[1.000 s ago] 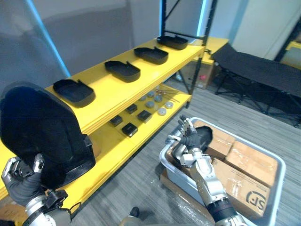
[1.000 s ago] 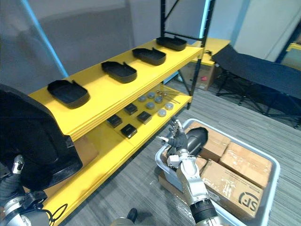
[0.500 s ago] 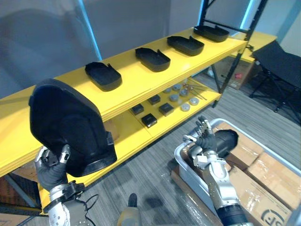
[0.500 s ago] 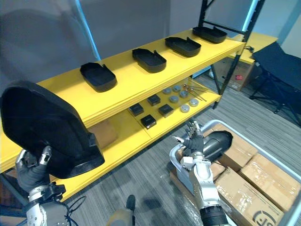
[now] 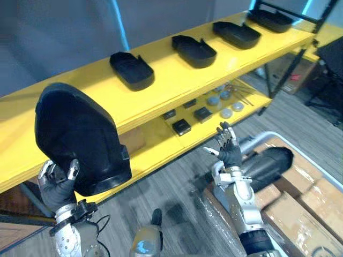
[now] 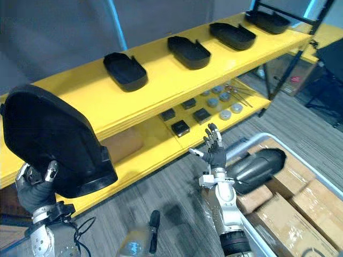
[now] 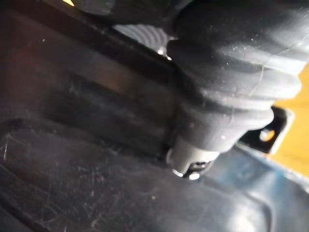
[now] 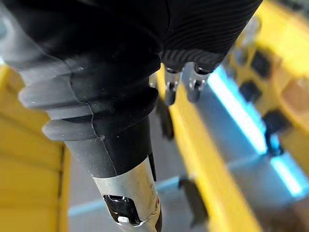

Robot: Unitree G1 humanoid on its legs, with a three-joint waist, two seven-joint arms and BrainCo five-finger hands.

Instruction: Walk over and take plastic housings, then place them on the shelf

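Note:
My left hand (image 5: 56, 184) is shut on a large black plastic housing (image 5: 80, 139), gripping its lower edge and holding it upright in front of the yellow shelf (image 5: 161, 91); the housing's dark inner surface (image 7: 96, 159) lies against the hand in the left wrist view. Several black plastic housings lie in a row on the shelf's top board, the nearest (image 5: 132, 70) just beyond the held one. My right hand (image 5: 227, 145) is open with straight fingers and holds nothing, raised between the shelf's lower board and the grey bin. Another black housing (image 5: 270, 162) lies in that bin.
The grey bin (image 6: 257, 140) at lower right holds cardboard boxes (image 5: 313, 193). On the shelf's lower board (image 5: 161, 144) lie small black blocks (image 5: 181, 126), grey discs (image 5: 225, 113) and a brown box (image 6: 120, 143). A black shelf post (image 5: 292, 59) stands at the far end. Grey floor lies between shelf and bin.
The camera has swung, so the shelf sits closer and more central. My left hand still holds the housing upright. My right hand has moved away from the bin, fingers spread.

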